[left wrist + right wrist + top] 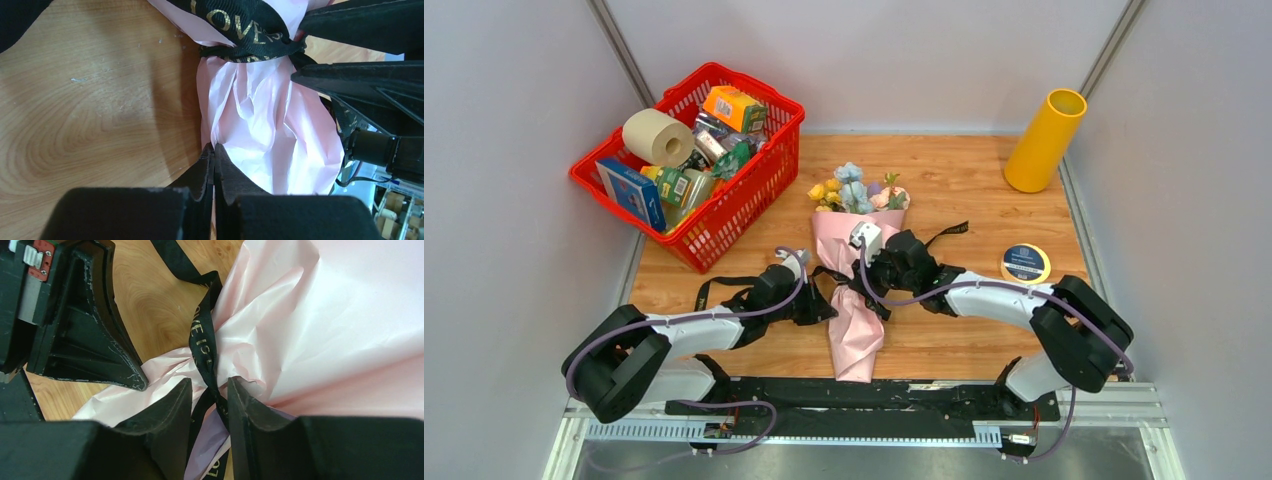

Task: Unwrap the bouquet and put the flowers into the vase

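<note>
Here, left gripper (214, 148): jaws pressed together, tips at the left edge of the paper (260, 130) below the knot; whether a fold is pinched, I cannot tell.
Right gripper (210, 381): jaws partly apart, straddling the ribbon (202, 335) at the knot, not clamped on it.
Ribbon: black with gold lettering, cinched round the cone's waist, tails trailing onto the table (964, 190).
Bouquet (858, 330): lying flat mid-table between the two grippers, narrow end toward the arm bases, wrapped and tied.
Flowers (856, 190): pink, yellow and pale blue, poking out of the cone's far end.
Vase (1044, 140): upright at the far right corner, well apart from the bouquet.
Tape (1025, 263): flat, just behind the right forearm.
Basket (754, 190): red, full, far left.
</note>
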